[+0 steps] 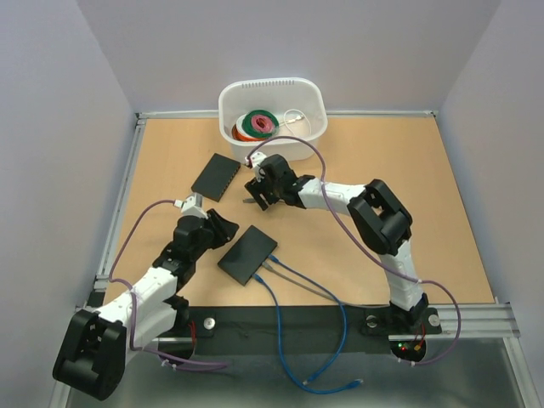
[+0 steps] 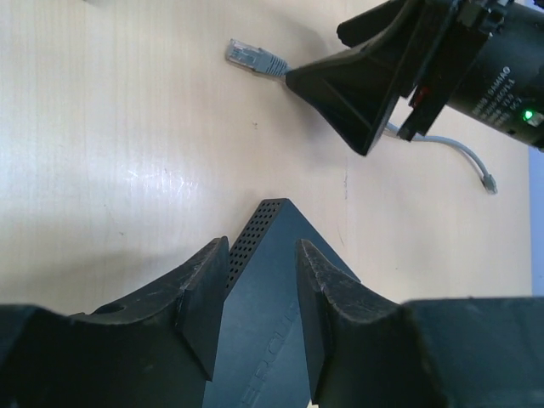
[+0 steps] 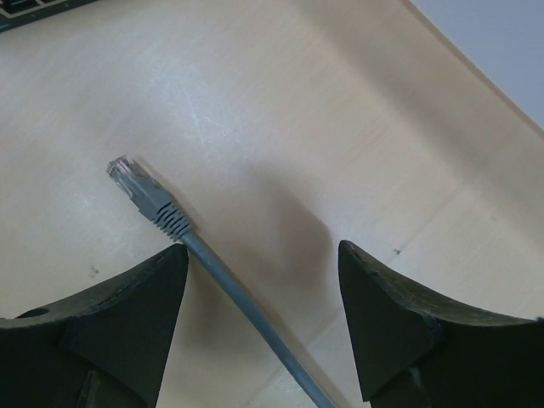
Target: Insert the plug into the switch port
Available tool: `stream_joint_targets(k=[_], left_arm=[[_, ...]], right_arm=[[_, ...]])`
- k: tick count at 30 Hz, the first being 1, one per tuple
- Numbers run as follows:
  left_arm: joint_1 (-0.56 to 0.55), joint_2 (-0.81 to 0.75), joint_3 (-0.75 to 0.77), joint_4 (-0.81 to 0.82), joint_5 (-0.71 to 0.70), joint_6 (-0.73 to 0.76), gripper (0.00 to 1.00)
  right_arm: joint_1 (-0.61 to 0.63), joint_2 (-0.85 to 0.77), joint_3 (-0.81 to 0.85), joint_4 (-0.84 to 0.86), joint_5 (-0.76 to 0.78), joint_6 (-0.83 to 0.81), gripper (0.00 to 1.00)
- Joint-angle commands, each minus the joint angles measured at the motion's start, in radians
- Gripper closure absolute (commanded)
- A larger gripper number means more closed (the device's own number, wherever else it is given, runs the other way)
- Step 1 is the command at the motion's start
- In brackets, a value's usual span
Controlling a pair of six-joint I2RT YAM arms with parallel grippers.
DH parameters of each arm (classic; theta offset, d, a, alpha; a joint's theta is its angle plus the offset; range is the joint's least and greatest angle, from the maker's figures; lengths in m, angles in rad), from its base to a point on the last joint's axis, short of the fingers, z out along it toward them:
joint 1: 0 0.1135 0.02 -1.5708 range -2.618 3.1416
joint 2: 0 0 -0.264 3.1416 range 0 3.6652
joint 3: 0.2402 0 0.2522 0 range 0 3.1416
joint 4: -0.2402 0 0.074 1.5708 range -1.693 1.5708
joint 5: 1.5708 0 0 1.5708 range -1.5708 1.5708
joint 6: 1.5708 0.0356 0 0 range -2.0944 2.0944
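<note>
Plug (image 3: 140, 194), grey with a clear tip, lies flat on the bare desk (image 1: 425, 212) just ahead of the right hand (image 3: 262, 251). Its grey cable (image 3: 246, 319) trails back between the two fingers, close to one of them. That hand is spread wide, holds nothing and does not touch the plug. From above, the right half of the desk is open wood. The rest is hemmed by pale walls on three sides, a metal rail (image 1: 119, 212) along the edge and a white bin (image 1: 272, 93) of tape rolls at the far edge. The far switch (image 1: 217, 176) lies left of the right hand (image 1: 255, 194), and the near switch (image 1: 247, 254) sits between the arms. Blue cables (image 1: 280, 340) run off it over the front rail. The top view only partly hides the plug under the right hand. The left wrist view shows the plug (image 2: 246, 57) poking out beside that hand (image 2: 374, 93), well apart from the near switch, and shows the cable's other end (image 2: 489, 181) loose on the wood. The same view shows the left hand (image 2: 262, 248) part-way open, its fingers (image 2: 208, 297) either side of a corner of the near switch (image 2: 265, 331). I cannot tell whether they press on the switch or only stand over it.
</note>
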Motion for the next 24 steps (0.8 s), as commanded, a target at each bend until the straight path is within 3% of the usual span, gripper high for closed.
stream_joint_targets(k=[1,4,6,7,10,11,13,24], left_arm=[[0.002,-0.045,-0.027,0.045,-0.01,0.006,0.52],[0.004,-0.036,-0.027,0.044,-0.01,0.008,0.52],[0.004,-0.03,-0.021,0.045,-0.01,0.009,0.52],[0.004,-0.025,-0.021,0.045,-0.009,0.009,0.52],[0.004,-0.027,-0.019,0.045,-0.009,0.009,0.52],[0.004,-0.03,-0.021,0.045,-0.01,0.008,0.52],[0.004,-0.033,-0.016,0.044,-0.01,0.011,0.52],[0.004,-0.074,0.076,0.093,0.048,0.02,0.48]], right_arm=[[-0.001,0.021,0.049,0.006,-0.034,-0.024,0.25],[0.0,0.038,0.055,0.006,-0.08,-0.016,0.32],[-0.001,0.043,0.054,0.008,-0.1,-0.004,0.48],[-0.001,0.044,0.048,0.006,-0.12,0.004,0.6],[-0.001,0.04,0.031,0.009,-0.148,0.015,0.74],[0.0,0.028,0.014,0.008,-0.155,0.019,0.87],[-0.001,0.011,-0.011,0.009,-0.181,0.022,0.97],[-0.001,-0.244,-0.199,0.032,-0.322,0.054,1.0]])
